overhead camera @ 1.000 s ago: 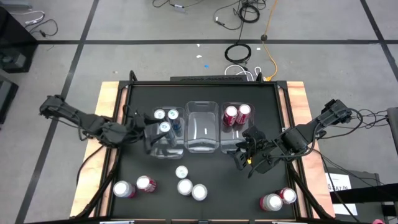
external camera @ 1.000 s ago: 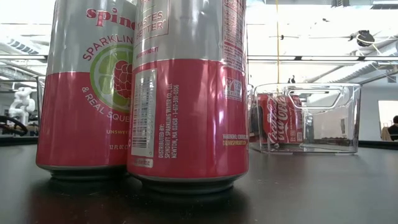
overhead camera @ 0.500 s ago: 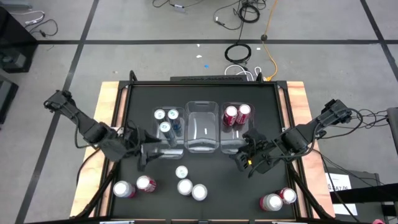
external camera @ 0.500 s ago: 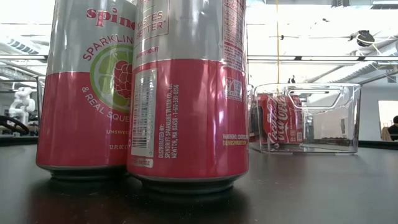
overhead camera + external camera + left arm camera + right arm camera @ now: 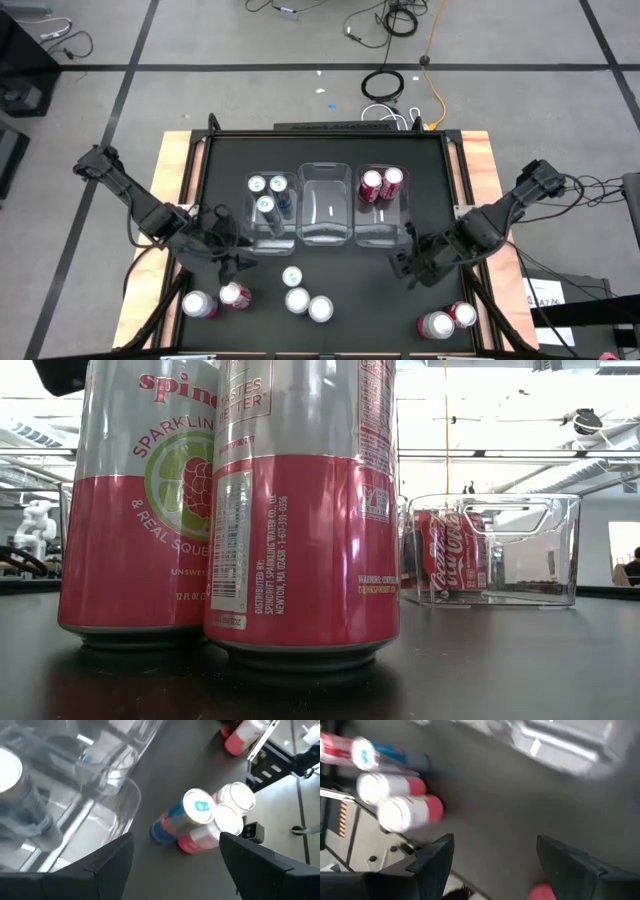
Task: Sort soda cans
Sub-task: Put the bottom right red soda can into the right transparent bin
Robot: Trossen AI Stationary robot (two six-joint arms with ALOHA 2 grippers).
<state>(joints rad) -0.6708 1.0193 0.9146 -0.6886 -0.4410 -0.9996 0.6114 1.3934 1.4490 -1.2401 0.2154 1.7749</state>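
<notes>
Several soda cans stand upright on the black table: a teal one (image 5: pixel 292 277) beside two pink ones (image 5: pixel 297 299) (image 5: pixel 320 309), two at the near left (image 5: pixel 198 305) and two at the near right (image 5: pixel 435 325). Teal cans (image 5: pixel 265 205) stand in the left clear bin and red cans (image 5: pixel 380 183) in the right bin; the middle bin (image 5: pixel 325 205) holds nothing. My left gripper (image 5: pixel 228 262) (image 5: pixel 175 870) hangs open in front of the left bin, looking at the teal can (image 5: pixel 190 812). My right gripper (image 5: pixel 405 265) (image 5: pixel 492 870) hangs open in front of the right bin.
The three clear bins stand side by side across the table's middle. Wooden rails (image 5: pixel 175 200) run along the table's left and right sides. In the low view two pink cans (image 5: pixel 300 540) stand close up, with the red-can bin (image 5: pixel 490 550) behind them.
My left gripper has drawn back from over the left bin toward the table's near edge and turned about its wrist, staying open. My right gripper has moved a little toward the near edge and tipped further down, also open. No can has moved.
</notes>
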